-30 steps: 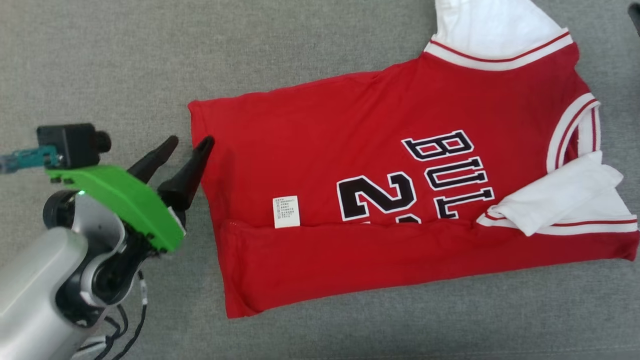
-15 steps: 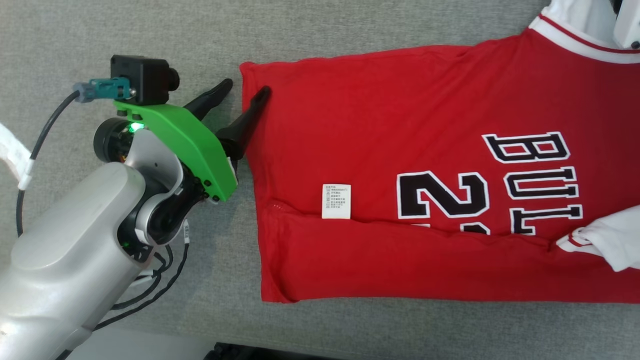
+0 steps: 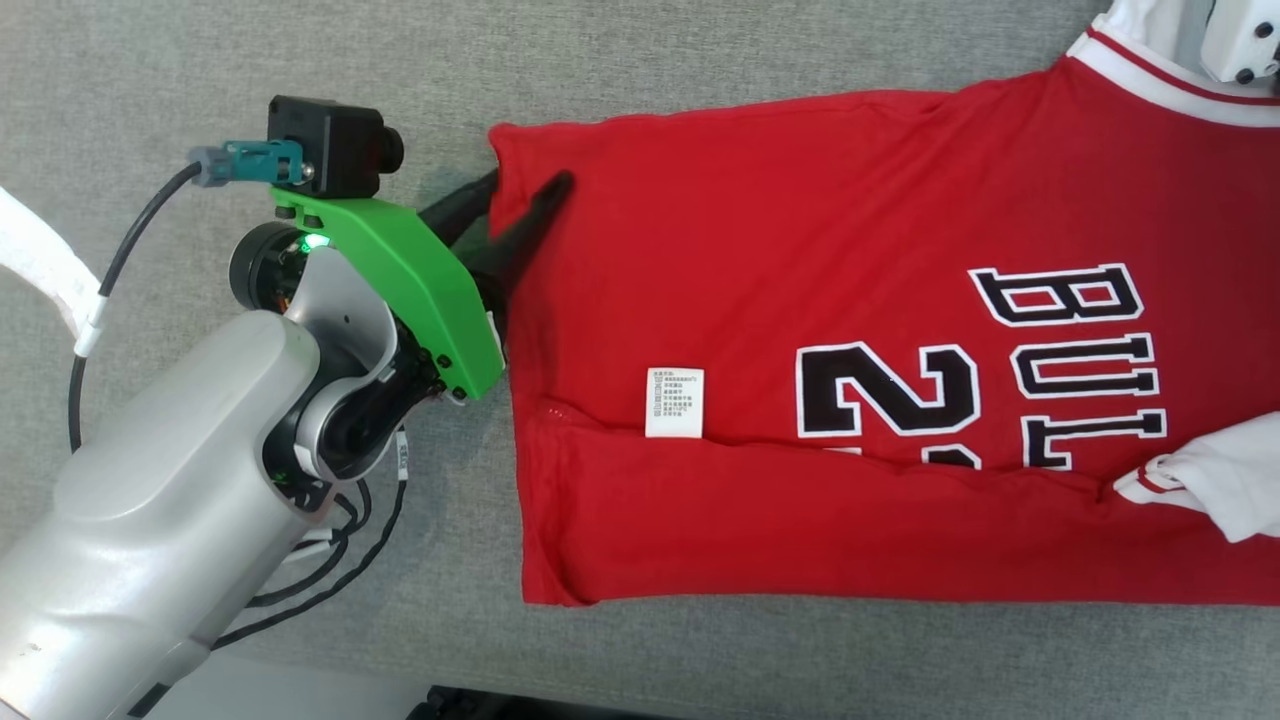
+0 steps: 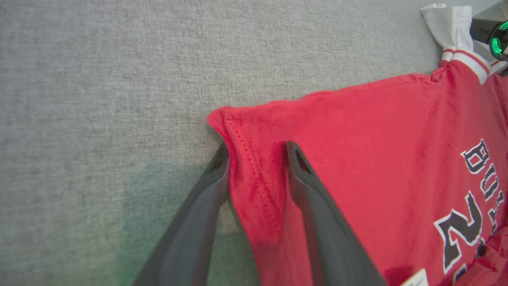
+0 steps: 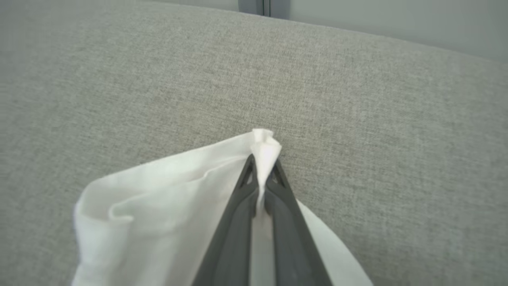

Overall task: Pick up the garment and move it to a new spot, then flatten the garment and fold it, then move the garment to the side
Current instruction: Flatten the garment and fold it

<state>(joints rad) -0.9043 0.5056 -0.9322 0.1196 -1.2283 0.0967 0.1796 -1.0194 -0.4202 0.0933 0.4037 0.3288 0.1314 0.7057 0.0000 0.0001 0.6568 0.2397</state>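
Our left gripper (image 3: 527, 182) sits at the far left corner of the jersey (image 3: 800, 250). One dark finger lies on top of the red cloth and the other is at the hem's outer edge. In the left wrist view the two fingers stand partly apart with a raised ridge of stitched hem bunched between them, and both touch it. We cannot tell whether that is a firm grip.

Our right gripper (image 5: 262, 167) is pinched tight on a bit of white cloth (image 5: 166, 198). A small tuft of it pokes out past the fingertips, and the rest spreads loosely below and to the left in that view.

The jersey lies flat on the grey surface (image 3: 200, 80), stretched from the left gripper across to the right edge of the head view. Its near long edge is folded up over the front as a red band. A white label (image 3: 674, 402) sits just above that fold line. Black, white-edged lettering (image 3: 1070, 360) shows a "2" and "BUL", turned sideways and partly covered by the band. White trim with a red stripe (image 3: 1150, 75) runs along the top right. A white sleeve (image 3: 1230, 480) lies folded in over the red at the right edge, beside the lettering.
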